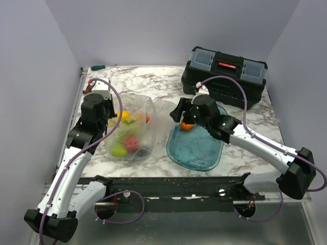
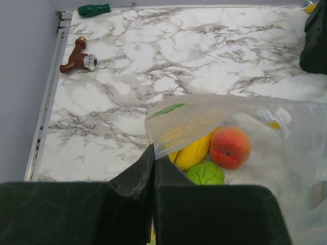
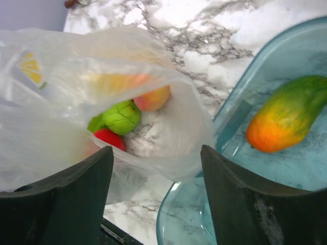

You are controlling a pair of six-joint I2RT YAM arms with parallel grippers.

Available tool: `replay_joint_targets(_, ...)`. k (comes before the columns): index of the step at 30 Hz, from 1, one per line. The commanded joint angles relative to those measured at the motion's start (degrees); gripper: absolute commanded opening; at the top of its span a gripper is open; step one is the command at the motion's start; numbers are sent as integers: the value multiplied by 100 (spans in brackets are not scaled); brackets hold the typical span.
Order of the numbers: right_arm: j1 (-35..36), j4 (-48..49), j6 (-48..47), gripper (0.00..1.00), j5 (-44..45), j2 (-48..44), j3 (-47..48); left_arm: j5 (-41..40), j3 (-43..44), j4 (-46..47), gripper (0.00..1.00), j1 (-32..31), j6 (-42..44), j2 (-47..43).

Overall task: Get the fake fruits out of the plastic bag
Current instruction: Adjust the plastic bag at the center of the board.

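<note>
The see-through plastic bag [image 1: 134,127] lies left of centre, its mouth facing right. Inside it I see a peach [image 2: 230,147], a yellow fruit [image 2: 194,153], a lime [image 2: 205,173] and a red apple [image 3: 110,139]. My left gripper [image 2: 153,153] is shut on the bag's near left edge and holds it up; in the top view it [image 1: 110,118] is at the bag's left side. My right gripper [image 3: 157,153] is open and empty, just above the bag's mouth and the rim of the blue tray [image 1: 199,151]. An orange-and-green fruit [image 3: 286,115] lies in the tray.
A black toolbox [image 1: 225,76] stands at the back right, behind the tray. A green screwdriver [image 2: 94,9] and a brown-handled tool [image 2: 76,57] lie at the back left. Purple walls close in the table on three sides.
</note>
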Motion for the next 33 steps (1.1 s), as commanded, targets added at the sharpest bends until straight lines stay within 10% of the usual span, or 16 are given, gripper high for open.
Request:
replay_joint_targets(1,-12,-657,-760,76,-366,-153,648,570,109,10,0,-3,-87,4)
replay_joint_targets(16,-12,1298,-1434,95,-3533,1180,1732,604,104,25,0,1,-129,23)
replay_joint_targets(19,38,1449,-1202,83,-4071,1385,1913,603,101,29,0,-3,-144,45)
replay_joint_targets(24,624,1361,-1238,17,-4172,1397,1837,593,140,-4,0,-3,-192,90)
replay_joint_targets(33,2662,1303,-2888,9,-826,1021,1084,197,346,-282,0,32,-337,347)
